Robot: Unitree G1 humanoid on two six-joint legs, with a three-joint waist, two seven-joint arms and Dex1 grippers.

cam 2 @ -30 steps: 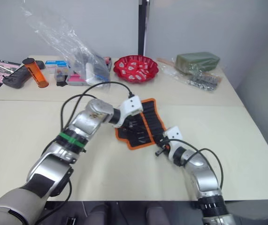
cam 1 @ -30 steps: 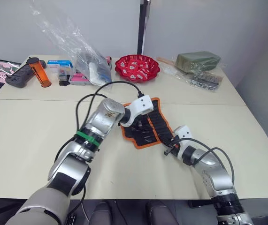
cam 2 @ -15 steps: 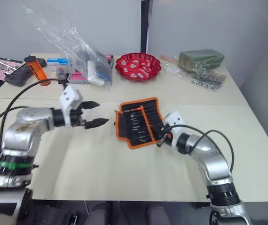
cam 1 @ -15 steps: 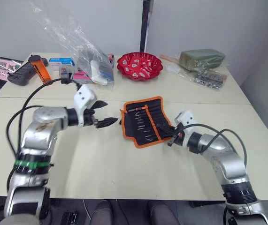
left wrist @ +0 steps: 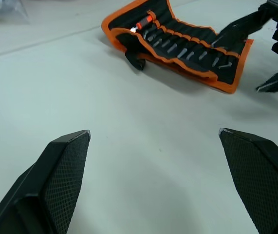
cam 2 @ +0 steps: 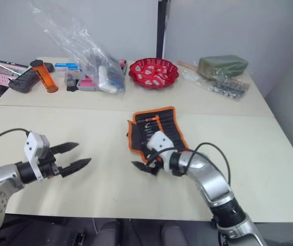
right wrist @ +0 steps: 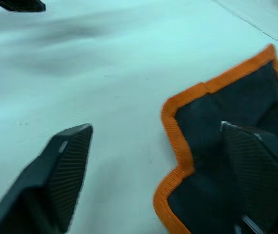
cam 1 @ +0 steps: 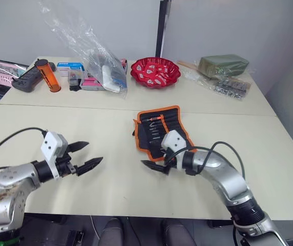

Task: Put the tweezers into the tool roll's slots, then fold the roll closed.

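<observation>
The right gripper (cam 1: 154,163), fingers apart, sits at the near edge of the tool roll (cam 1: 158,131), which lies unrolled mid-table. Tweezers (left wrist: 180,48) fill its slots (left wrist: 197,54), perhaps nine; hard to count. The left gripper (cam 1: 83,156), also spread, holds nothing.

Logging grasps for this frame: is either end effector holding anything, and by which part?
Nothing is held. The left end effector is open over bare table; the right end effector is open at the tool roll's near edge.

The right arm covers the tool roll's (cam 1: 159,134) near corner at 5 o'clock. The tweezers (left wrist: 180,48) sit tucked in the slots (left wrist: 190,46), tips showing, count unclear.
</observation>
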